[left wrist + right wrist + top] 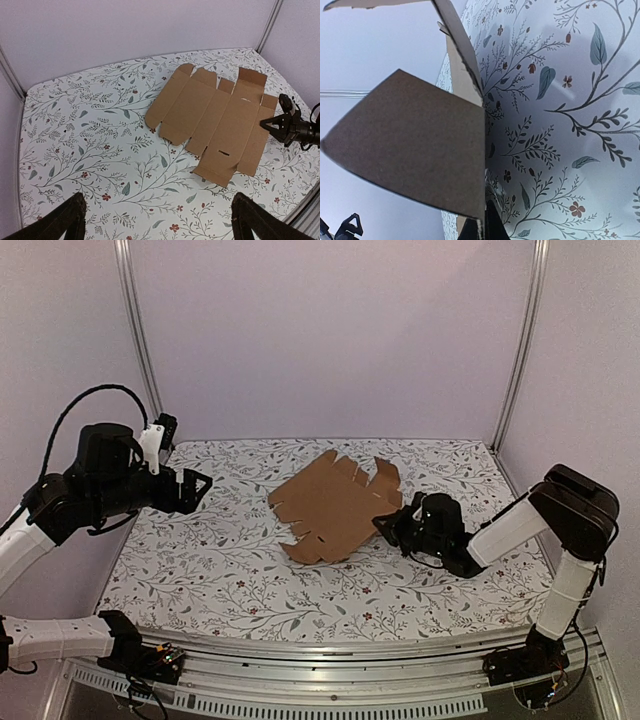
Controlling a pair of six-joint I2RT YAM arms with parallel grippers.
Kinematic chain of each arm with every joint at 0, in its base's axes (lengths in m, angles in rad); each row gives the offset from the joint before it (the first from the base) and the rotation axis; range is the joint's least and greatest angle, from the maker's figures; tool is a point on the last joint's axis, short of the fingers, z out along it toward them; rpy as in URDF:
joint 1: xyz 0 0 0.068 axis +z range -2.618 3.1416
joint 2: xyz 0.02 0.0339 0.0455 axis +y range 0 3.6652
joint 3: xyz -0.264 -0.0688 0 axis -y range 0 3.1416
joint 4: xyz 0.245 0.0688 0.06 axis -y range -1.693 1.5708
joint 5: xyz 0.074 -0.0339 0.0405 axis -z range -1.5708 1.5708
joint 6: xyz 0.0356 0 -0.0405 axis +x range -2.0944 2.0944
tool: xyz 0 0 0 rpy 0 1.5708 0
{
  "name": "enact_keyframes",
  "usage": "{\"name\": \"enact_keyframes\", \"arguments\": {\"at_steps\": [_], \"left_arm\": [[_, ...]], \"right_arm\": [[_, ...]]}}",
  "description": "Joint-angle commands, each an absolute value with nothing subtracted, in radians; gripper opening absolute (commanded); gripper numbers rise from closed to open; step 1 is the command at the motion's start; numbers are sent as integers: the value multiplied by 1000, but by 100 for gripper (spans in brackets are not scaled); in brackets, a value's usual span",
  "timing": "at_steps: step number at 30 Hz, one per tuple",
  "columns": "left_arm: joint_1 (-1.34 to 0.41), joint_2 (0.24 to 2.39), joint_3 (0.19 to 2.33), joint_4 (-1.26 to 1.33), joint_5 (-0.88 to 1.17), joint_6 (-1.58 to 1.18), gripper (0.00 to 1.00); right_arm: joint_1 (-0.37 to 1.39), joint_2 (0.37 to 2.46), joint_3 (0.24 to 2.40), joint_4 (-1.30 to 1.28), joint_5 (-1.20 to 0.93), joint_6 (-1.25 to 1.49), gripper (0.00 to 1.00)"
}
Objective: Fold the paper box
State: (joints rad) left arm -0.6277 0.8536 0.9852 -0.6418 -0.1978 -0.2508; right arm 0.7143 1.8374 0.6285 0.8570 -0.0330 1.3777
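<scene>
brown die-cut cardboard sheet (pixel 335 505) is tilted, right edge lifted, flaps spread. right gripper (pixel 385 527) pinched shut on its edge flap; left gripper (pixel 203 483) wide, empty, well apart.

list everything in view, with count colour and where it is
box: one, brown, unfolded sheet tilted mid-cloth
cloth: one, white with a leaf and flower print, covering the table
posts: two, silver, at the back corners
left pincer: one, black, open, over the cloth's left side, apart from the box
right pincer: one, black, shut on the box's right edge
</scene>
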Motion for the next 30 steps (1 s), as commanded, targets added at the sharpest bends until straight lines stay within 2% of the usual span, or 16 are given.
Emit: {"name": "enact_keyframes", "arguments": {"at_steps": [1,7,16,30], "left_arm": [[-615,853,974,-644,-197,-249,100],[-615,848,977,-644,-195,-246,99],[-612,829,983,-646,-197,-246,100],[-609,867,1080,-675,-99,-257,99]], "right_arm": [[721,1748,630,779,-42,1299,0],[722,1635,706,586,-81,1130,0],[719,1442,936,89,-105,761,0],[721,1415,1458,-688,-219,222,0]]}}
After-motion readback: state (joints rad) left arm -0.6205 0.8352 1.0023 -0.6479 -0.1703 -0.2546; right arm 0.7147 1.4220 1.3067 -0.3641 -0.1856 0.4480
